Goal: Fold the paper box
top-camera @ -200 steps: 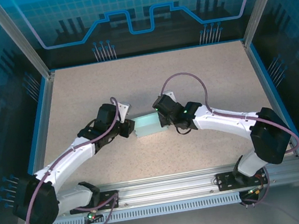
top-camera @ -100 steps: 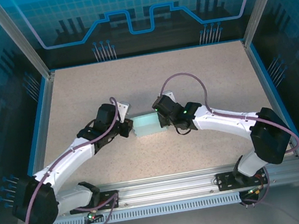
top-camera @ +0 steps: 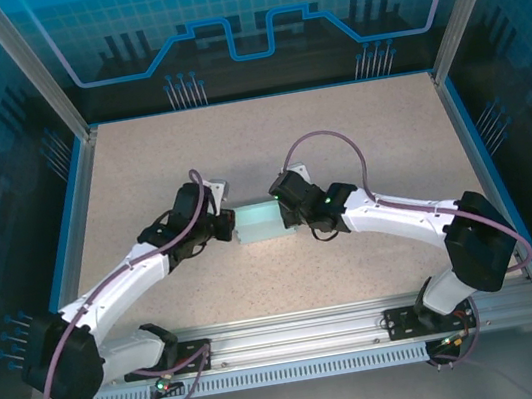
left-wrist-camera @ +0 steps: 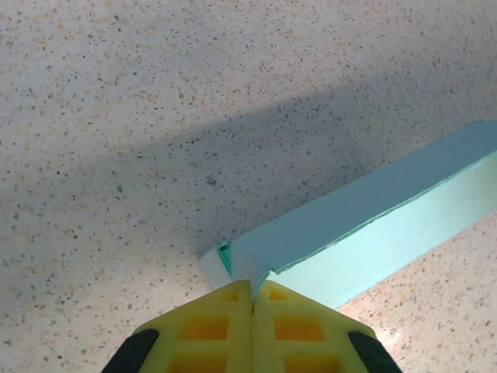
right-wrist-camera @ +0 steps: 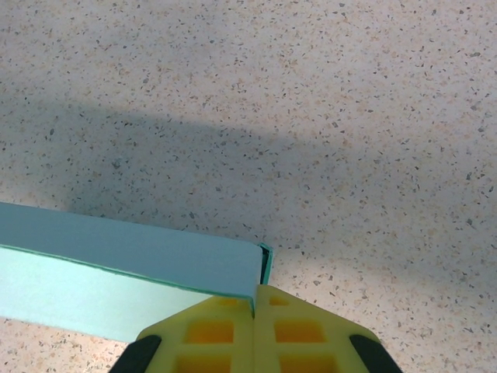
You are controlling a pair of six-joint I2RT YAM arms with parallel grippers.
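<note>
The paper box (top-camera: 260, 223) was held above the speckled table (top-camera: 268, 148), a little toward 6 o'clock from the table's middle, as a part-folded, pale aqua bar with its long axis running from 9 to 3 o'clock in the overhead view. The two arms met it from opposite ends. The left pincer (top-camera: 234, 227) sat at the box's 9 o'clock end and the right pincer (top-camera: 284, 215) at its 3 o'clock end, each touching the card.

From the left wrist, the left pincer (left-wrist-camera: 251, 291) was clenched, its yellow fingers (left-wrist-camera: 210, 322) pressed flat together along a thin seam. The near corner of the paper box (left-wrist-camera: 373, 210) ran straight into that seam, so a thin lip of card at the box's end was pinched between the pads. From there the box stretched away toward 2 o'clock, its top face darker and its side wall lighter, held above the table (left-wrist-camera: 155, 116).

From the right wrist, the right pincer (right-wrist-camera: 255, 299) was likewise clenched, with its fingers (right-wrist-camera: 299, 330) closed against each other. The end edge of the paper box (right-wrist-camera: 116, 256) came down into the top of the seam, gripped there. The box's body extended from the pincer toward 9 o'clock above the table (right-wrist-camera: 311, 116).
</note>
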